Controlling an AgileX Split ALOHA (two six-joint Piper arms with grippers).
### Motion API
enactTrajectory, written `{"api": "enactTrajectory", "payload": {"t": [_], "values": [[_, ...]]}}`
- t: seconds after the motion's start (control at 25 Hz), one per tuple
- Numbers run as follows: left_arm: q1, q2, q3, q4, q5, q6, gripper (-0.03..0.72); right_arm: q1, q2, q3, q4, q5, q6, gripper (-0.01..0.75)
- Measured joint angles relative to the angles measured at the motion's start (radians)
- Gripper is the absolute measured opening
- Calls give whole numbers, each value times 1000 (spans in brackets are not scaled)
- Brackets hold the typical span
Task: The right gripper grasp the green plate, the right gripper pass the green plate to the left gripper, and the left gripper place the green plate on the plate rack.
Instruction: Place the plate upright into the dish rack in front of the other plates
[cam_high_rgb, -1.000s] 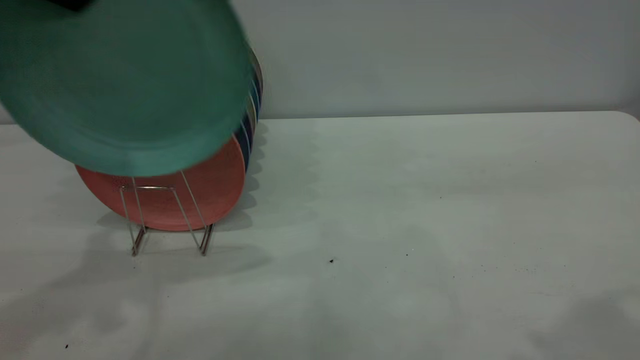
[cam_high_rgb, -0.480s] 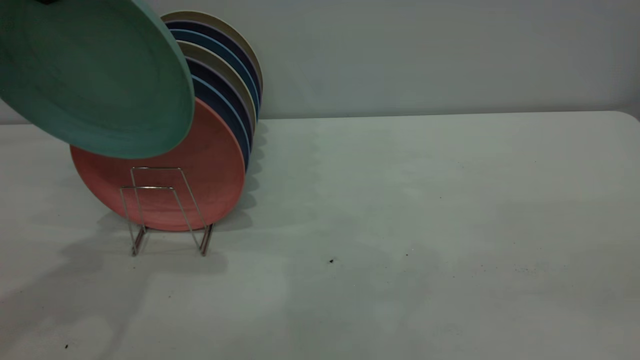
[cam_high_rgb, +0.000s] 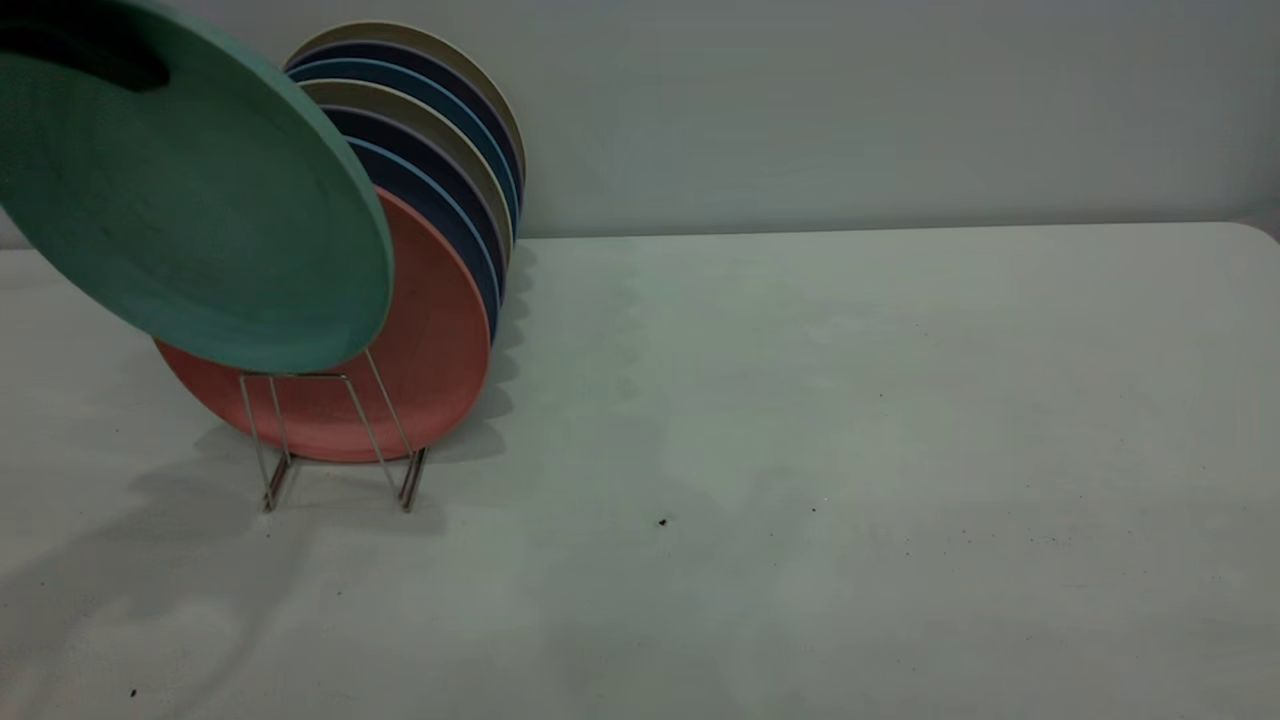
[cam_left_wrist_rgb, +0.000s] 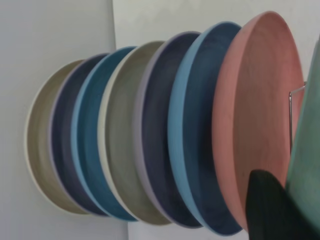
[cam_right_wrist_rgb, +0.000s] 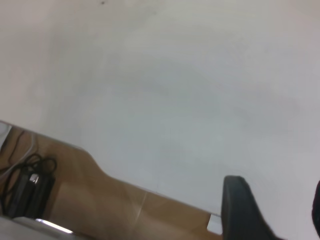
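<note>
The green plate (cam_high_rgb: 200, 200) hangs tilted at the exterior view's upper left, its lower rim in front of the pink plate (cam_high_rgb: 430, 360) and just above the plate rack's (cam_high_rgb: 340, 440) front wire loops. My left gripper (cam_high_rgb: 110, 65) shows only as a dark patch at the plate's top edge, shut on it. In the left wrist view one black finger (cam_left_wrist_rgb: 270, 205) presses against the green plate (cam_left_wrist_rgb: 307, 150), beside a rack wire (cam_left_wrist_rgb: 291, 120). My right gripper (cam_right_wrist_rgb: 280, 215) is open with nothing in it, over bare table near its edge.
Several plates stand upright in the rack behind the pink one: blue, navy, beige and teal (cam_high_rgb: 440, 130). The white table (cam_high_rgb: 850, 400) stretches to the right. In the right wrist view, the table edge gives way to a wooden floor with a black cabled box (cam_right_wrist_rgb: 25, 190).
The green plate swung left off the stacked plates, then dropped lower and tilted, its lower rim now covering the top of the rack's loops. More of the dark gripper shows at its top edge.
</note>
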Motion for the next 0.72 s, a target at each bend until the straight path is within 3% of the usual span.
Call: {"api": "enactTrajectory", "payload": {"t": [0.72], "values": [[0,19,0,-34,-56,5,100,0,-62,26,-29,-30,15,364]]}}
